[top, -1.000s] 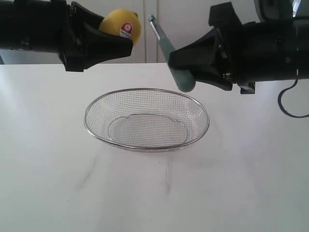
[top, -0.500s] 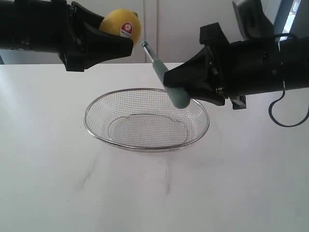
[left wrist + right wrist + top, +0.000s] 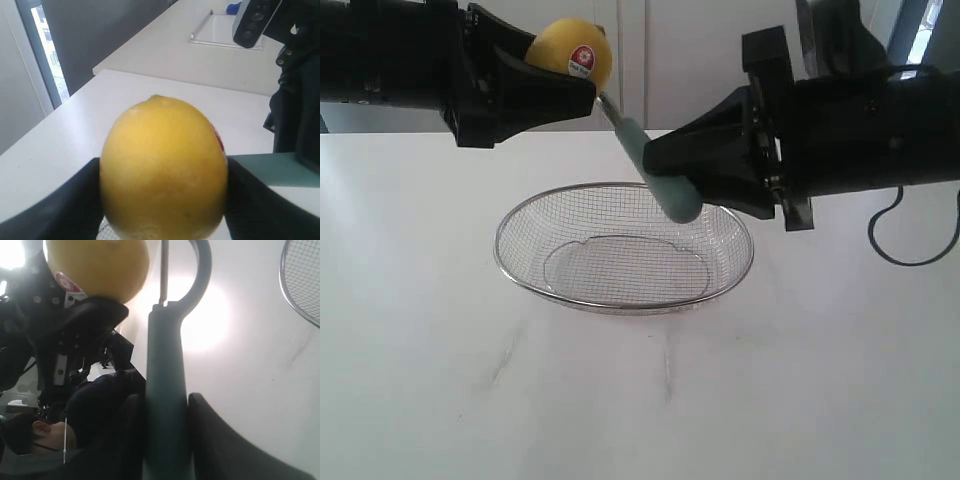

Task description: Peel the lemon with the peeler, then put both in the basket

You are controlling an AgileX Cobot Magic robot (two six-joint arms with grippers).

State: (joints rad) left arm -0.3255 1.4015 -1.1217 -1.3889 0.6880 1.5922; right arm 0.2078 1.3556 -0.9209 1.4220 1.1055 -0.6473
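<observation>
The yellow lemon (image 3: pixel 570 48) with its red-and-white sticker is up in the air at the upper left, with my left gripper (image 3: pixel 572 78) shut on it. It fills the left wrist view as lemon (image 3: pixel 162 165) between the two black fingers (image 3: pixel 75 205). My right gripper (image 3: pixel 667 172) is shut on the teal handle of the peeler (image 3: pixel 658 175), which slants up to the left. Its metal head reaches the lemon's lower right side. In the right wrist view the peeler (image 3: pixel 165 385) points at the lemon (image 3: pixel 97 265). The wire basket (image 3: pixel 498 250) stands below both, with nothing in it.
The basket (image 3: pixel 302 282) sits on a white table (image 3: pixel 440 380). A black cable (image 3: pixel 912 235) loops down from the right arm. A second white counter with a flat tray (image 3: pixel 225 32) lies beyond in the left wrist view.
My right gripper has moved left and slightly down with the peeler, bringing its metal head from clear of the lemon up to the lemon's side. The left gripper and lemon have held still.
</observation>
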